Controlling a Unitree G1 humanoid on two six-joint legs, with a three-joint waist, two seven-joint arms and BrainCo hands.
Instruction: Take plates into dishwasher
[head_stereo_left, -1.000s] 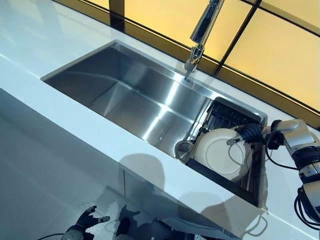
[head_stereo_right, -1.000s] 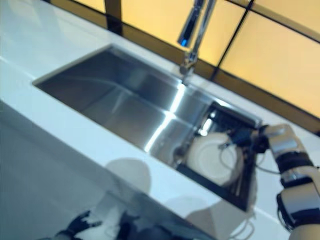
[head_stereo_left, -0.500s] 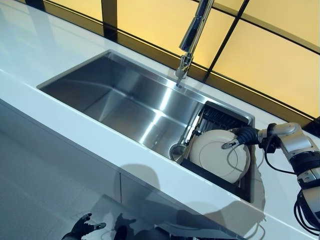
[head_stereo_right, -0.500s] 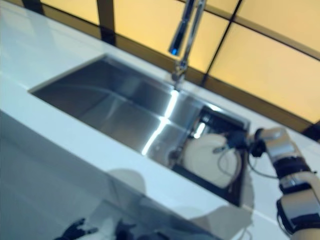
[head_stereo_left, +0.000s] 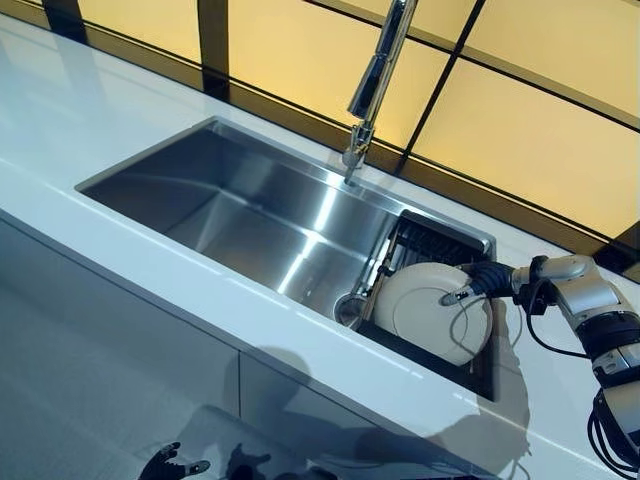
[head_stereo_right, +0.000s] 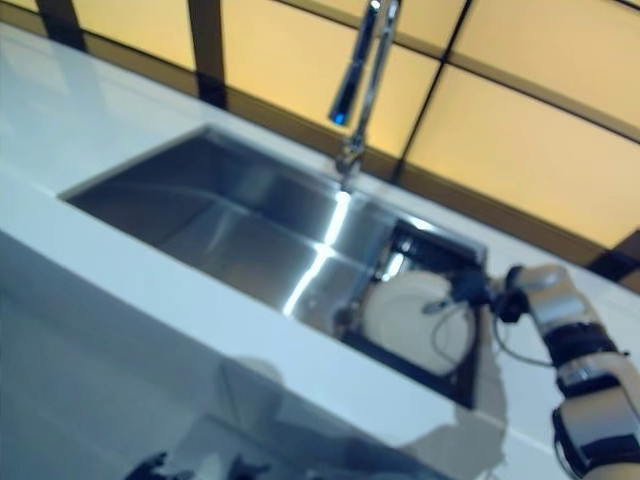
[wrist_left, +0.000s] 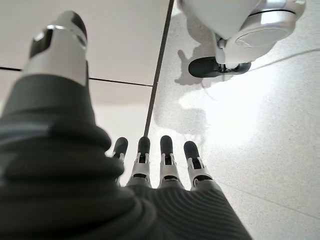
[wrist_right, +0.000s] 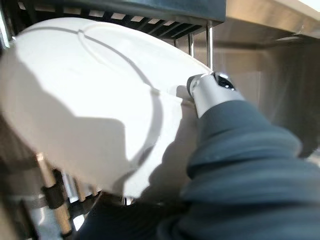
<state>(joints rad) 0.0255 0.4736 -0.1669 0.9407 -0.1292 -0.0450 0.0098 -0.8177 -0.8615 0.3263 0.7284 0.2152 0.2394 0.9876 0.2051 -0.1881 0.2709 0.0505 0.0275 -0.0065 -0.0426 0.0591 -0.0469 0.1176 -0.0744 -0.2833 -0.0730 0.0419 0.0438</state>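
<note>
A white plate (head_stereo_left: 432, 311) is leaning tilted in a dark dish rack (head_stereo_left: 437, 240) that is sitting inside the right end of a stainless steel sink (head_stereo_left: 250, 215), which is set into a white tabletop (head_stereo_left: 150, 290). The right hand (head_stereo_left: 480, 282) is reaching in from the right and meeting the plate at its upper right rim; in the right wrist view the thumb (wrist_right: 210, 90) is lying against the plate's face near the rim, while the rest of the fingers are hidden behind the plate, so whether they are curling round it cannot be told. A small metal cup or strainer (head_stereo_left: 349, 308) is lying in the sink just beside the rack's left edge. A chrome faucet (head_stereo_left: 372, 85) is hanging over the back edge of the sink, its spout ending above the basin, to the left of the rack. Behind the tabletop, yellow panels (head_stereo_left: 540, 140) with dark frames are running along the wall. The left hand (head_stereo_left: 170, 464) is showing low at the bottom edge, well apart from the sink; in its wrist view its fingers (wrist_left: 167, 150) are lying straight and side by side, thumb apart, holding nothing above a pale speckled floor (wrist_left: 270, 130).
</note>
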